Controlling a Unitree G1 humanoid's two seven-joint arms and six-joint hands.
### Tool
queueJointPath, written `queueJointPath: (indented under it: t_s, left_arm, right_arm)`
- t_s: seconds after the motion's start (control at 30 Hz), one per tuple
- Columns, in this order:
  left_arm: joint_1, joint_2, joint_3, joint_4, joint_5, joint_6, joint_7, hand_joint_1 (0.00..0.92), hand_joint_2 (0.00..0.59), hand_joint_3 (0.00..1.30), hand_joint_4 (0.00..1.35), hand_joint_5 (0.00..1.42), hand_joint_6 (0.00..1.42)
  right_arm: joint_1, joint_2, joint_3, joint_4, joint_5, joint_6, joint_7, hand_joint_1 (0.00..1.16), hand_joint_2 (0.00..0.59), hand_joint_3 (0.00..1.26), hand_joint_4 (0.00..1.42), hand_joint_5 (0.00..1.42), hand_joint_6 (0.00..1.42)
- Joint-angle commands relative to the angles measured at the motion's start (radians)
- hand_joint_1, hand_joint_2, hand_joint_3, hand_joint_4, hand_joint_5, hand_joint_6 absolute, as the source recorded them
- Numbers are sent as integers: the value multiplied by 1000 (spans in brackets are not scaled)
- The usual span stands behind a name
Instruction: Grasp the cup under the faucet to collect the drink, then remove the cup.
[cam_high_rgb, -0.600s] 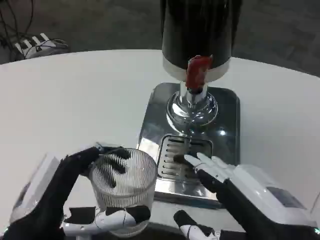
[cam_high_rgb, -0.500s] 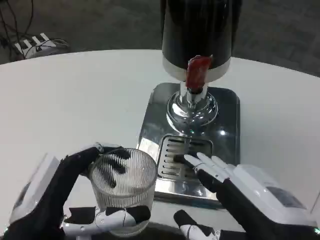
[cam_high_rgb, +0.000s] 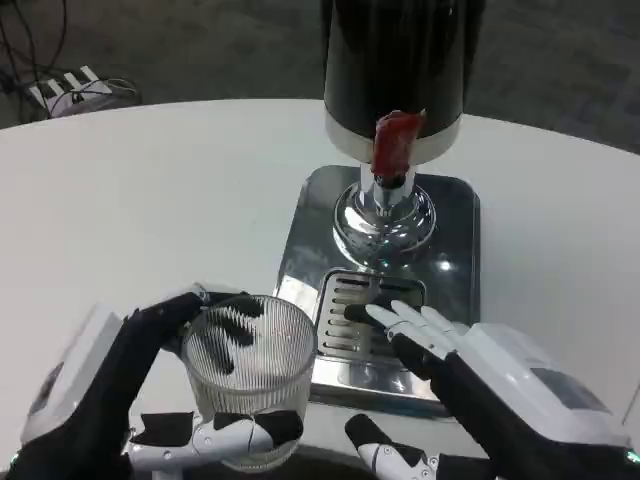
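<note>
Look at the cup (cam_high_rgb: 250, 372). It is a clear glass with ridges down its side, and it is held upright above the white worktop (cam_high_rgb: 150, 200), just left of the drip grate (cam_high_rgb: 362, 318). It is not under the faucet (cam_high_rgb: 393, 150); the faucet is up and to the right of it, with its red handle on the dark drink tank (cam_high_rgb: 400, 60).

Your left hand (cam_high_rgb: 130, 390) is wrapped around the cup. The dark fingers (cam_high_rgb: 232, 330) curl over the far side of the rim, and you can see them through the glass. The thumb lies across the near side, low on the cup. So this hand is holding the cup from the left.

Your right hand (cam_high_rgb: 450, 375) is to the right of the cup and does not touch it. Its fingers are spread apart and hold nothing. The white fingertips (cam_high_rgb: 400, 318) reach over the near right part of the drip grate. You cannot tell if they press on it.

The grate sits in a shiny metal tray (cam_high_rgb: 450, 260), which carries the tank's round chrome foot (cam_high_rgb: 385, 220). Far from the cup, at the top left, some cables and a white power strip (cam_high_rgb: 70, 88) lie on the floor.
</note>
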Motion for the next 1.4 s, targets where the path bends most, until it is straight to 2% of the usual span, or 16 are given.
queueJointPath:
  t_s: [0.03, 0.13, 0.23, 0.37, 0.57, 0.73, 0.93, 1.1, 1.4]
  left_arm:
    - [-3, 9, 5, 23, 1, -47, 6, 760, 27, 774, 784, 852, 684]
    - [-3, 4, 16, 66, -8, -87, 22, 764, 33, 773, 784, 852, 692]
    - [-24, 16, 25, 116, -10, -125, 22, 766, 34, 774, 784, 852, 704]
    - [-92, 39, 29, 203, -13, -175, 17, 745, 23, 781, 784, 852, 708]
    - [-238, 25, 6, 392, -21, -224, 25, 742, 23, 782, 784, 861, 708]
    - [-385, 15, -34, 536, 4, -258, 41, 741, 23, 782, 794, 863, 716]
    - [-563, -5, -114, 723, 60, -285, 68, 742, 23, 782, 795, 869, 720]
    - [-653, -17, -164, 831, 109, -294, 105, 746, 24, 782, 796, 870, 721]
    - [-761, -8, -219, 974, 158, -312, 154, 747, 24, 782, 796, 864, 722]
  right_arm:
    - [-7, 4, 7, 7, 0, 12, 18, 504, 464, 104, 30, 0, 0]
    - [-6, -1, 13, 3, -8, 13, 33, 504, 464, 104, 30, 0, 0]
    - [-5, 3, 16, 3, -17, 17, 34, 503, 464, 104, 35, 0, 0]
    - [-2, 5, 21, 3, -21, 21, 38, 503, 464, 103, 38, 0, 0]
    - [3, 2, 12, -7, -25, 27, 48, 502, 464, 103, 34, 0, 0]
    - [12, 10, 19, -9, -25, 25, 47, 505, 469, 102, 32, 0, 0]
    - [12, 17, 34, -14, -36, 20, 49, 509, 473, 102, 31, 0, 0]
    - [20, 19, 29, -19, -35, 22, 47, 511, 476, 102, 31, 0, 0]
    - [20, 19, 25, -21, -31, 22, 50, 513, 477, 102, 31, 0, 0]
